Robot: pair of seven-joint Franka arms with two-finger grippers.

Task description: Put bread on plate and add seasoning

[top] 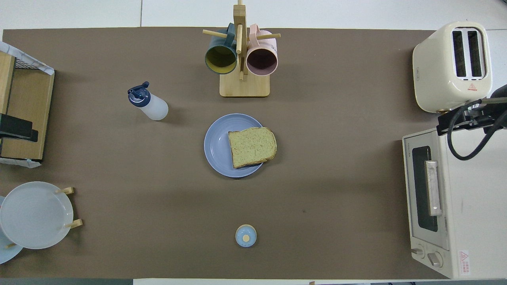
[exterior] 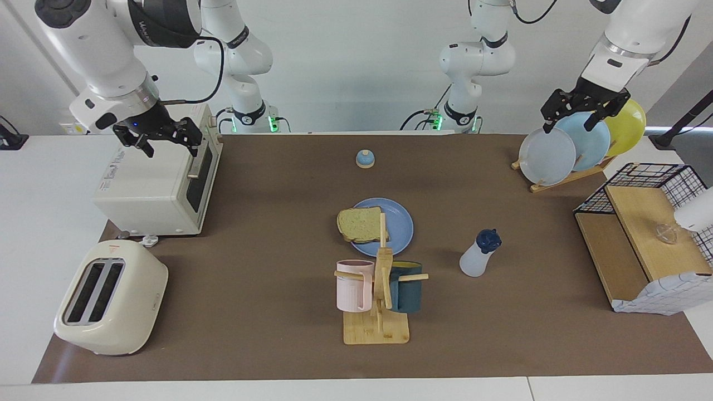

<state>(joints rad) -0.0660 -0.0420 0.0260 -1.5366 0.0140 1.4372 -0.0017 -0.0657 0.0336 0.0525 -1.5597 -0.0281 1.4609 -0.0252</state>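
Note:
The bread (exterior: 361,224) (top: 252,147) is a square tan slice lying on the blue plate (exterior: 400,225) (top: 217,146) at mid-table. One edge of it overhangs the rim toward the right arm's end. The seasoning bottle (exterior: 479,255) (top: 148,105), white with a navy cap, stands upright on the mat toward the left arm's end, apart from the plate. My left gripper (exterior: 572,122) hangs open and empty over the rack of plates. My right gripper (exterior: 171,146) waits open and empty over the toaster oven.
A mug rack (exterior: 379,295) with a pink and a dark mug stands just farther from the robots than the plate. A small bell (exterior: 365,159) sits nearer to them. A toaster oven (exterior: 156,184) and toaster (exterior: 111,298) fill the right arm's end. A plate rack (exterior: 548,156) and wooden shelf (exterior: 640,239) fill the left arm's end.

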